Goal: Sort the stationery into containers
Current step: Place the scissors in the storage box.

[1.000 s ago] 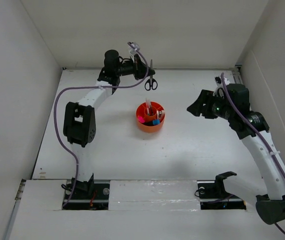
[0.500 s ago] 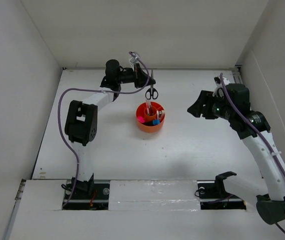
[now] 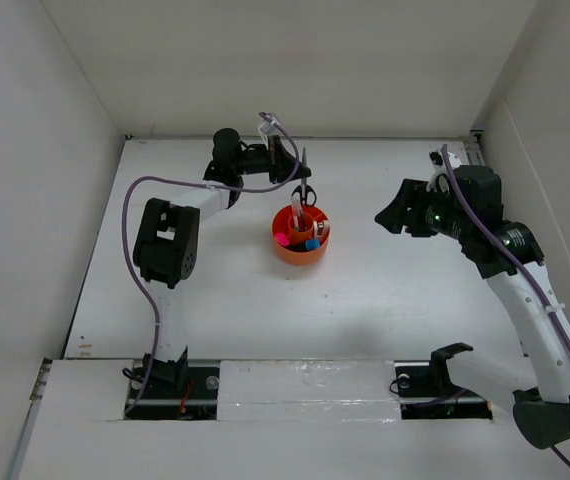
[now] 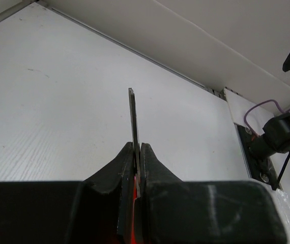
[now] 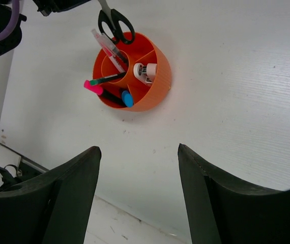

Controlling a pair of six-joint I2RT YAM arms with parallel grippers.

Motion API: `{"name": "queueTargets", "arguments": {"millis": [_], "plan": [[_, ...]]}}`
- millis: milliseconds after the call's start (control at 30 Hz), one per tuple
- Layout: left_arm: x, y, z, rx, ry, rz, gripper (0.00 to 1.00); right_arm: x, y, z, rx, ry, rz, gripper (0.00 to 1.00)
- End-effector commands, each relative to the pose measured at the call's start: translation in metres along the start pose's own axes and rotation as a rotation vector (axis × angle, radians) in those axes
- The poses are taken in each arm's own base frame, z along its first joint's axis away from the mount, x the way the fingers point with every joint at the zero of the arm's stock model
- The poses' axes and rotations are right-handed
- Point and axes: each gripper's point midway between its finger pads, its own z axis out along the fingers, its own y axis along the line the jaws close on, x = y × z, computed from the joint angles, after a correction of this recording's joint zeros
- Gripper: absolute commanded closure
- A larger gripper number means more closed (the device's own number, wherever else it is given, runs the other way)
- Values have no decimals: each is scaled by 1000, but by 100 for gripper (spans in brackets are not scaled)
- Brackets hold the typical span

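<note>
My left gripper (image 3: 300,165) is shut on the blades of the black-handled scissors (image 3: 305,192). Their handles (image 5: 115,23) hang down at the far rim of the round orange organiser (image 3: 302,256). In the left wrist view the blade (image 4: 133,114) sticks up out of the pinched fingers, with orange showing below. The organiser (image 5: 156,90) holds a pink-capped marker (image 5: 90,85), a blue-capped marker (image 5: 127,98), a pink pen (image 5: 108,47), a thin black pen (image 5: 107,79) and white round-ended items (image 5: 145,70). My right gripper (image 3: 390,214) hovers open to the organiser's right, holding nothing.
White walls close the table on the left, back and right. The left arm's purple cable (image 3: 125,215) loops out over the table's left side. A cable and bracket (image 4: 280,137) sit at the back right corner.
The left gripper has lowered the scissors, and their handles now reach the organiser's far rim. The right arm has not moved.
</note>
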Motion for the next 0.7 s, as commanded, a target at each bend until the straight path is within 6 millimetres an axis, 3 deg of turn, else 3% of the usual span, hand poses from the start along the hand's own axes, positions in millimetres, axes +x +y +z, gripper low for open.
{"name": "queueTargets", "arguments": {"millis": [0, 433, 667], "plan": [[-9, -14, -2, 55, -12, 76, 100, -16, 9, -9, -17, -49, -30, 32], [9, -15, 3, 65, 6, 47, 100, -18, 11, -6, -29, -54, -33, 32], [15, -6, 4, 42, 4, 31, 100, -18, 11, -6, -29, -54, -33, 32]]}}
